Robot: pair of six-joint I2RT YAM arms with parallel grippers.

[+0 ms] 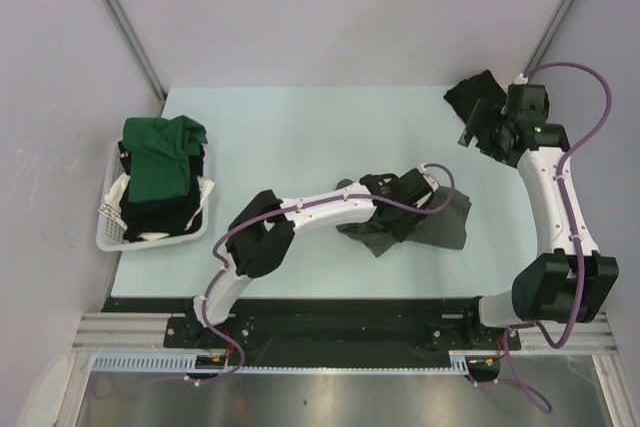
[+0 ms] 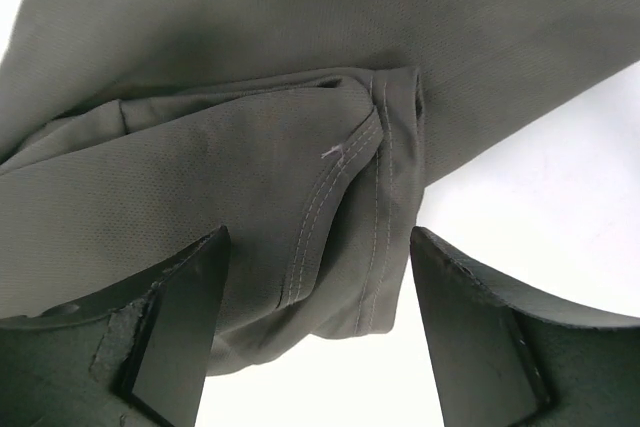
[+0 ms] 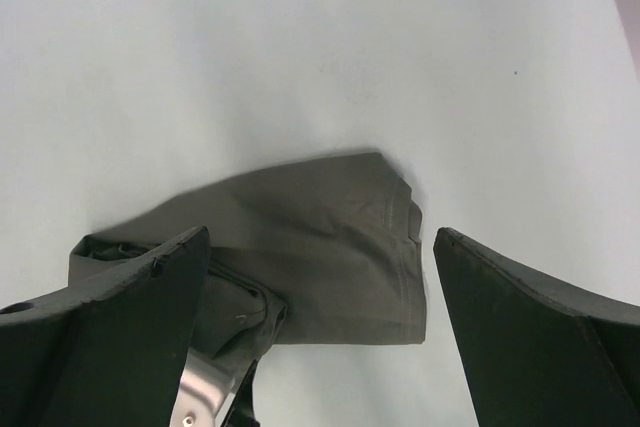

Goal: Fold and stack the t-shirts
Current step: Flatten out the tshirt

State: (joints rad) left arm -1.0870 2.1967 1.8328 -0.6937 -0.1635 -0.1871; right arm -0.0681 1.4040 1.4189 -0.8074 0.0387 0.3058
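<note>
The left gripper (image 2: pixel 320 232) stands open over a hemmed fold of the charcoal grey t-shirt (image 2: pixel 250 177) at mid-table. The right gripper (image 3: pixel 322 232), far right, is also spread open. The black lump (image 1: pixel 472 95) beside it may be another shirt.

Free room: the far centre of the table (image 1: pixel 300 127), which you can reach from either side. Obstacles: the left arm (image 1: pixel 320 205), lying across mid-table over the grey t-shirt (image 1: pixel 450 227); the heaped basket (image 1: pixel 108 232) at the left edge; the right arm (image 1: pixel 555 187) along the right edge. Between basket and left arm you have only a narrow gap.
</note>
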